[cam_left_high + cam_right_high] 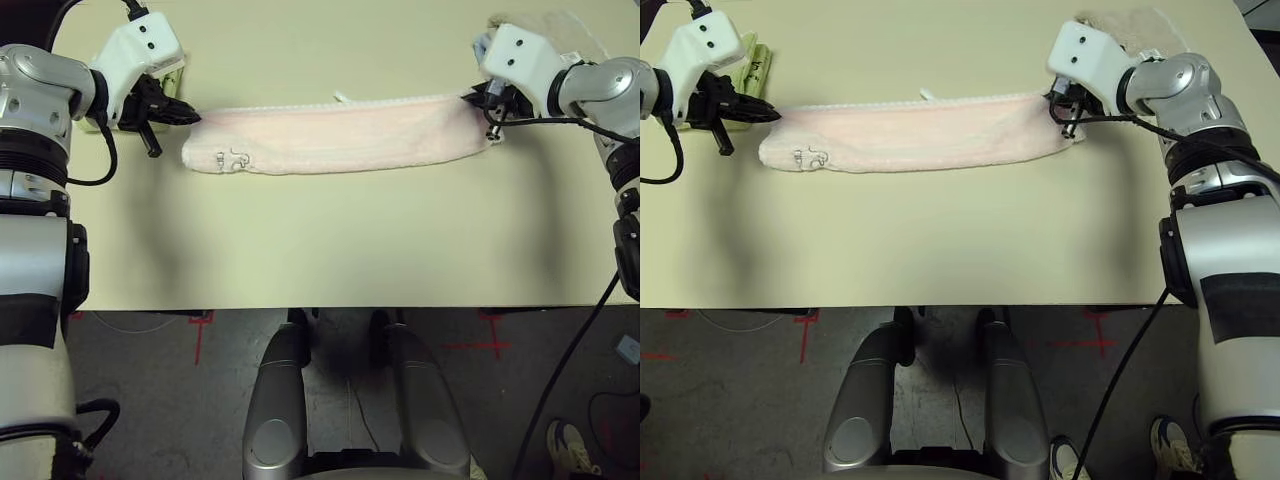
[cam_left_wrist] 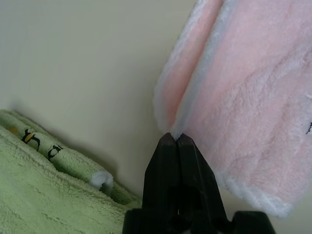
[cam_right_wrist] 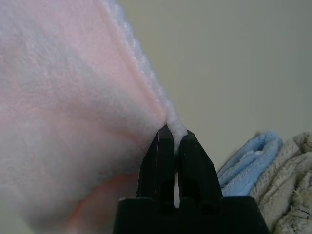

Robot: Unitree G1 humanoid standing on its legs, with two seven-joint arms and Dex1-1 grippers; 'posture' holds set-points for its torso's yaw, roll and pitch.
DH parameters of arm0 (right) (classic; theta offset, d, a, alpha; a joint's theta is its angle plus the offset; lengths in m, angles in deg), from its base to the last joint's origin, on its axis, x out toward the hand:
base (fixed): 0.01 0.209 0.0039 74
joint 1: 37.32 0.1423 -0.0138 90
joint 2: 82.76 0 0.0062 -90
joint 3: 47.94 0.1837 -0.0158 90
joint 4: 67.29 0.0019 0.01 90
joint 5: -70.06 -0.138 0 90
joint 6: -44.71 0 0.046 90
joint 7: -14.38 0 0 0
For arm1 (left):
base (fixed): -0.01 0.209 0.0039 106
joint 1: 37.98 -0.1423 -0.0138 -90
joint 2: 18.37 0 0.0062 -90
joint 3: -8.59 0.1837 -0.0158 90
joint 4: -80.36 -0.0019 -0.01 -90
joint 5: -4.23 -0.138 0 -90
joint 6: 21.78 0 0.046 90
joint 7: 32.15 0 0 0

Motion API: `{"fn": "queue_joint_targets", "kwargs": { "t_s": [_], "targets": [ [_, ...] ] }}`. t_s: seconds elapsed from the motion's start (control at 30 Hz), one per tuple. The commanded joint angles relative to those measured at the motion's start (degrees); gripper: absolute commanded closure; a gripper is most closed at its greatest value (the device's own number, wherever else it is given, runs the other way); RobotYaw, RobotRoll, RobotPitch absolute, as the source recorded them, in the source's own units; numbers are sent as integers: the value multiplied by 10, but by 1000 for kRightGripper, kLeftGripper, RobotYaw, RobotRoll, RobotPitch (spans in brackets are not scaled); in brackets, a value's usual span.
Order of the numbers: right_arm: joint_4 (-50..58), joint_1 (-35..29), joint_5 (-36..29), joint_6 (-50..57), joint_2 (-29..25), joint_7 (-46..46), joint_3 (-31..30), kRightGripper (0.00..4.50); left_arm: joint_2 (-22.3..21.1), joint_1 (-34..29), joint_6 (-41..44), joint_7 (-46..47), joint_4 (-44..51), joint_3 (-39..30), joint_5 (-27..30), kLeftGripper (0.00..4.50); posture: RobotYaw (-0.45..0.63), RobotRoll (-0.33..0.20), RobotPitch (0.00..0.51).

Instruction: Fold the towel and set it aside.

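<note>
the towel (image 1: 335,135) is stretched in a long folded band across the far part of the surface (image 1: 330,245), its white trim along the far edge and the small dark logo (image 1: 232,159) near its left end. the left end effector (image 1: 190,117) pinches the left end and the right end effector (image 1: 478,98) pinches the right end.

the head views give the whole layout: both arms reaching in from the sides, the band sagging slightly between them, and the floor with red marks below the near edge of the surface.

the left wrist view adds the grip itself: the black fingers (image 2: 168,165) are pressed together on the white edge where two pink layers meet. it also shows a green towel (image 2: 44,195) with small printed figures, lying just beside that end effector; in the right eye view this is a mere sliver (image 1: 758,62) behind the left hand.

the right wrist view shows its fingers (image 3: 161,165) clamped on a bunched bit of white trim, and, behind them, a blue towel (image 3: 248,163) and a beige towel (image 3: 287,190) lying together
</note>
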Motion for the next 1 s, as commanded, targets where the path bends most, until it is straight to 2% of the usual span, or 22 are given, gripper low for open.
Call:
{"fn": "queue_joint_targets", "kwargs": {
  "t_s": [0.03, 0.43, 0.83, 0.87, 0.93, 1.0],
  "targets": [
    [-14, 3, 15, 4, -10, 5, 2, 4500, -6, -7, -4, 11, -17, -7, -19, 4490, 61, 0, 346],
    [-12, -9, 37, 3, -32, 28, 0, 4500, 15, -3, -45, 65, -35, -24, -26, 4490, 55, 0, 343],
    [-16, -8, 52, 11, -22, -11, -2, 4500, 14, -2, -52, 74, -46, -18, -51, 4490, 55, 0, 338],
    [-16, -8, 51, 13, -20, -14, 0, 3867, 12, -3, -49, 70, -47, -17, -54, 4297, 54, 0, 338],
    [-17, -8, 47, 16, -18, -12, 5, 3242, 12, -3, -42, 69, -48, -18, -58, 3794, 54, 0, 338],
    [-16, -7, 43, 17, -18, -10, 11, 2533, 12, 0, -39, 71, -48, -24, -60, 3094, 54, 0, 337]
  ]
}}
